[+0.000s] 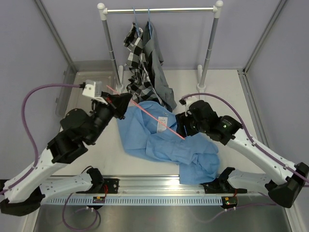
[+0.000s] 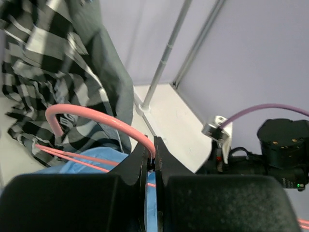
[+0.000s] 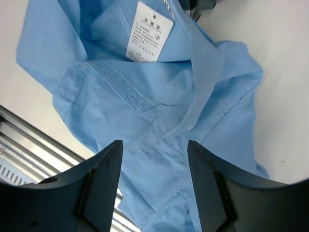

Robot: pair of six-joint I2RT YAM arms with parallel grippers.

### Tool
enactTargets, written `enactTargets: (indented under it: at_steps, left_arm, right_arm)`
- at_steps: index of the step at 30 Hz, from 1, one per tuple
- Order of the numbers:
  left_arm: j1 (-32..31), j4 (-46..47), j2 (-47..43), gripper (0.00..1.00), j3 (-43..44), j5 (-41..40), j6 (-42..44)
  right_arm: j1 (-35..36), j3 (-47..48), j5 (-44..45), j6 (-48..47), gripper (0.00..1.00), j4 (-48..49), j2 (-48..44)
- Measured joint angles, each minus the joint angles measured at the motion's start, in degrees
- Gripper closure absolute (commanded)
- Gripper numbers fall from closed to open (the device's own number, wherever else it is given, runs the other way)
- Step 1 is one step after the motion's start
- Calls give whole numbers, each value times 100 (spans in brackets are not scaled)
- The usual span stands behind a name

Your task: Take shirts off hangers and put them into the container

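The left fingers (image 1: 122, 102) are clenched on the thin pink-red wire hanger (image 2: 96, 117), pinching it just below the rounded curve of its hook. In the top view the hanger's straight wire slants away from them across the crumpled light blue fabric shirt (image 1: 164, 142) towards the right arm.

That light blue shirt is off the hanger. It lies in soft, rumpled folds on the white worktop (image 1: 227, 92) between the two arms, with its collar open and a white paper tag (image 3: 149, 31) showing inside the neck. The right fingers (image 1: 186, 126) are released, spread apart with nothing between them, and hover well above the shirt's stitched button placket.

The black-and-white checked shirt (image 1: 137, 63) and the plain grey shirt (image 1: 159, 67) hang limp side by side on two thin light blue wire hangers (image 1: 142, 21) hooked over the thick silver rack bar (image 1: 169, 9). Their lower ends drape down close to the blue shirt.

The shallow translucent grey plastic tray (image 1: 79, 72) with rounded corners sits at the far left of the worktop, beyond the left arm. The blue shirt lies outside it.
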Motion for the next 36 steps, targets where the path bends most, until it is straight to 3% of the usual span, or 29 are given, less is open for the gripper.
enactTargets:
  at_steps: [5,15,26,36]
  left_arm:
    - [2,-155,-323,100,90,-557,361]
    - [7,-1003,1108,100,177,-1064,763]
    - [7,-1287,1674,100,745,-1143,785]
    - [7,-1290,1845,100,763,-1141,782]
  right_arm:
    - [0,710,120,-59,25,-588,-531]
    - [2,2192,-179,-595,21,-984,-1532]
    - [214,1875,-1073,-1045,21,-787,-251]
    - [597,1851,-1084,-1244,38,-529,564]
